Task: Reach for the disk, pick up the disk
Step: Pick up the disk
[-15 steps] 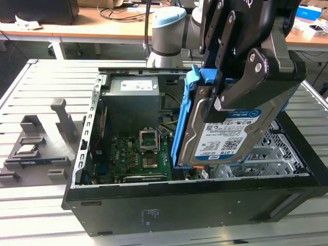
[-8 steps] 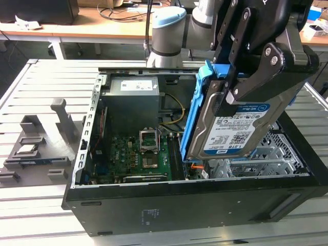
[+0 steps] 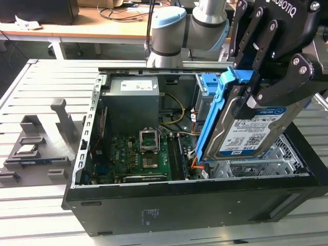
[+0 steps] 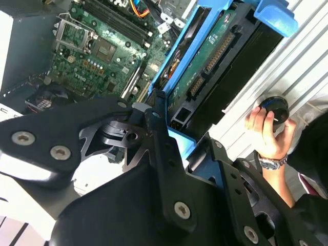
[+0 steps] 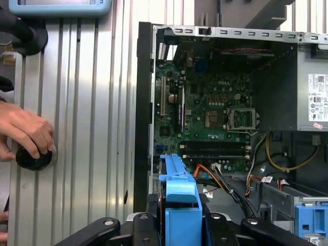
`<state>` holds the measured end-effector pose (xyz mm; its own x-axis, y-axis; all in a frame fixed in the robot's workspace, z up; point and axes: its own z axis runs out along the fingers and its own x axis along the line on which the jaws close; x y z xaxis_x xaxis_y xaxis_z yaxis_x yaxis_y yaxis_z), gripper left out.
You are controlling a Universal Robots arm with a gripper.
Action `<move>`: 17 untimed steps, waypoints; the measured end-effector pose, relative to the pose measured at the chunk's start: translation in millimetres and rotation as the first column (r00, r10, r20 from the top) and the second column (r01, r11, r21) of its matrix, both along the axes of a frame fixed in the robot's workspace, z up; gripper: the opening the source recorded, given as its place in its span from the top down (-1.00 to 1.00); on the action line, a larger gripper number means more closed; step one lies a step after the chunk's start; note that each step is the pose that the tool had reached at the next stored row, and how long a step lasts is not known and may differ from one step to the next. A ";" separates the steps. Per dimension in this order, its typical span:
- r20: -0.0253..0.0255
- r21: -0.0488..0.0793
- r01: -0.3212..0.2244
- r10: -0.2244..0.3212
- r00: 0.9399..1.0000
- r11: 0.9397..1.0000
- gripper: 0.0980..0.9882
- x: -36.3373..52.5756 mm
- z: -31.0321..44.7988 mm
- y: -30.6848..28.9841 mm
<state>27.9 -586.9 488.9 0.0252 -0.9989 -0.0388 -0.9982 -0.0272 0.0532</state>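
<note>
The gripper (image 3: 256,97) is clamped on the disk (image 3: 251,134), a silver hard drive in blue side rails, which hangs tilted below its fingers, over the open computer case (image 3: 169,205). Beneath the held drive lies the case's metal drive cage (image 3: 256,166); further inside are the motherboard (image 3: 143,156), the grey power supply (image 3: 133,102) and orange and yellow cables (image 5: 225,182). Outside the case, a person's hand (image 5: 25,130) rests on a black knob (image 5: 33,159) on the slatted table (image 5: 92,128).

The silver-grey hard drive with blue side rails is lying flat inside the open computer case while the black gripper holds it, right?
Not lying flat: in the exterior view the silver-grey hard drive with blue side rails is tilted, lifted above the open computer case, clamped in the black gripper.
</note>
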 end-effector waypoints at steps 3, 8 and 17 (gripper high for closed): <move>0.000 0.000 0.000 0.000 1.000 1.000 0.39 7.8 -1.3 1.5; 0.000 0.000 0.000 0.000 1.000 1.000 0.39 15.9 -2.9 2.0; 0.000 0.000 0.000 0.000 1.000 1.000 0.39 28.7 -5.7 2.1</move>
